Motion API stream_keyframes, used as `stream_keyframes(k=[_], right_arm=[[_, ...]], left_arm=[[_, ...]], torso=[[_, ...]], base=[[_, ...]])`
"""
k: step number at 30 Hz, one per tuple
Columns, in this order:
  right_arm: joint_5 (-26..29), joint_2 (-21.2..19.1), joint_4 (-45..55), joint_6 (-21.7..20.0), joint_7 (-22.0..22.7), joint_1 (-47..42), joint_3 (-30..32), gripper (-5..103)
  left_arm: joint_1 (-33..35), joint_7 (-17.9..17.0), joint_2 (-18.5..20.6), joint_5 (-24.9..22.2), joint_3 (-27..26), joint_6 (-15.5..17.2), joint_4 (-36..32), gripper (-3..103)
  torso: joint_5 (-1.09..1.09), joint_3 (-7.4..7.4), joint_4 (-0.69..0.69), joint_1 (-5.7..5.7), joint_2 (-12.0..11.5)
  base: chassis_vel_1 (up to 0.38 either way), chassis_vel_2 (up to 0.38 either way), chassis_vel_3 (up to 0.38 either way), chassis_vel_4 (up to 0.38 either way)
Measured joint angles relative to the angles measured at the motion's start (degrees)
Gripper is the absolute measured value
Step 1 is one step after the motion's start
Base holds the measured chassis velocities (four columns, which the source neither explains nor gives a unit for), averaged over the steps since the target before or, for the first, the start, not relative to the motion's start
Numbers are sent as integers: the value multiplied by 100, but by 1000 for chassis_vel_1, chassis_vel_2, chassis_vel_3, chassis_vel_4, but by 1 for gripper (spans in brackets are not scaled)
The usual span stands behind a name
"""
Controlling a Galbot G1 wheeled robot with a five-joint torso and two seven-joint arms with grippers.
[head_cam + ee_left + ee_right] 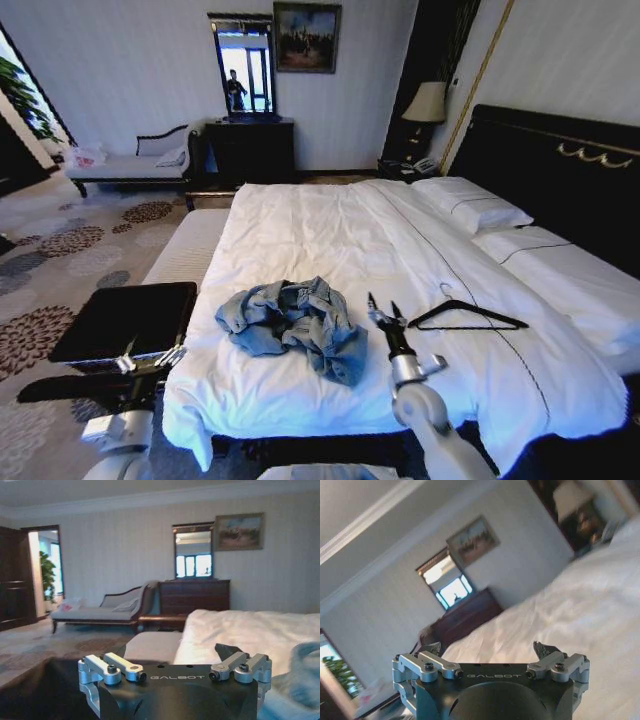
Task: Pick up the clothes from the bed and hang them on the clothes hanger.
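the crumpled light blue denim jacket (295, 325) is shown ungrasped on the white-sheeted bed (330, 220), beside the thin black hanger (468, 316), both the right gripper (385, 312) and left gripper (150, 360) open and empty, hanging not yet begun.

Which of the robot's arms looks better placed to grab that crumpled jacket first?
Probably the right. The right gripper is open over the bed, between the denim jacket and the hanger. The left gripper sits low off the bed's side, above a dark bench.
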Motion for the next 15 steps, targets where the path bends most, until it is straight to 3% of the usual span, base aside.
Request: stream_keyframes(k=[3, 5, 12, 15], right_arm=[[257, -37, -91, -158, 150, 173, -180, 100], [621, -40, -26, -544, 683, 262, -316, 100], [1113, -258, 542, -1254, 1493, 138, -374, 100], [1286, -549, 886, -1803, 1985, 190, -432, 100]], left_arm=[[-18, -4, -6, -22, -63, -21, 103, 100], [-29, -13, -16, -52, -112, -39, 148, 100], [-126, -34, -17, -59, -137, -37, 154, 100], [-211, -42, -36, -36, -70, -17, 157, 100]], torso=[[0, -1, 0, -1, 0], [-1, -1, -1, -2, 1], [1, -1, -3, -2, 0], [-1, -1, -3, -2, 0]], base=[[0, 0, 0, 0], [0, 0, 0, 0], [0, 0, 0, 0], [0, 0, 0, 0]])
